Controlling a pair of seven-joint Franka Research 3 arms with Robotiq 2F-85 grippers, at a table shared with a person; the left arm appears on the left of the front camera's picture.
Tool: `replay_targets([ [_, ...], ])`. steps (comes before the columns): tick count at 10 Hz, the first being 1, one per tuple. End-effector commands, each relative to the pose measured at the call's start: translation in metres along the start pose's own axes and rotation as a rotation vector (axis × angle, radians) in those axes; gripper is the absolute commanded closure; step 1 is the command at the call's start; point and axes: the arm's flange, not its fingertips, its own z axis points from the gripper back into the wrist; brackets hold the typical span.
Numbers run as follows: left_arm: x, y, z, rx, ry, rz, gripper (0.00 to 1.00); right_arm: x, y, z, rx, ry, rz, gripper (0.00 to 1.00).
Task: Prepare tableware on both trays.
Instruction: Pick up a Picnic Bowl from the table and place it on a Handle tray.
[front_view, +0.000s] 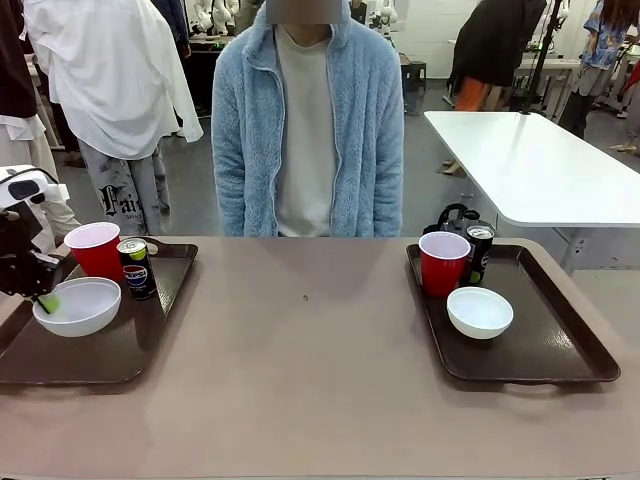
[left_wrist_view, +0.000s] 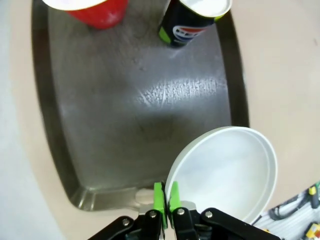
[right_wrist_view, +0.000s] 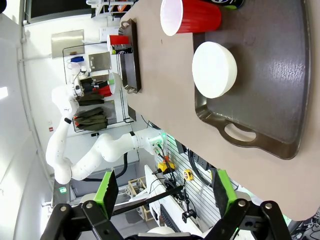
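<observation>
On the left tray (front_view: 150, 335) stand a red cup (front_view: 92, 248), a black soda can (front_view: 136, 268) and a white bowl (front_view: 78, 305). My left gripper (front_view: 46, 300) is shut on that bowl's near-left rim. In the left wrist view the green pads (left_wrist_view: 159, 197) pinch the rim of the bowl (left_wrist_view: 230, 170) over the tray (left_wrist_view: 125, 125), with the cup (left_wrist_view: 95, 10) and can (left_wrist_view: 192, 20) beyond. Whether the bowl rests or hangs just above the tray, I cannot tell. The right tray (front_view: 560, 345) holds a red cup (front_view: 443, 262), a can (front_view: 479, 252) and a bowl (front_view: 480, 311). My right gripper (right_wrist_view: 165, 187) is open, raised off to the side of the right tray (right_wrist_view: 280, 75).
A person in a pale blue fleece (front_view: 305, 120) stands at the far side of the table, hands out of sight. A black object (front_view: 452, 216) sits behind the right tray. The brown tabletop (front_view: 300, 350) lies bare between the trays. A white table (front_view: 530, 160) stands at the back right.
</observation>
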Motion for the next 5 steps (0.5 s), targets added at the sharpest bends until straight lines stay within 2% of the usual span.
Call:
replay_targets([
  [1,0.01,-0.005,-0.038,0.043,0.027,-0.021,1.0,-0.001,0.002,0.0,-0.002,-0.005,-0.009,0.0],
  [4,0.031,-0.006,-0.071,0.073,0.07,-0.001,1.0,-0.001,0.002,0.0,-0.002,-0.005,-0.009,0.0],
  [5,0.034,-0.007,-0.073,0.071,0.063,-0.004,0.57,-0.001,0.002,0.0,-0.002,-0.005,-0.009,0.0],
])
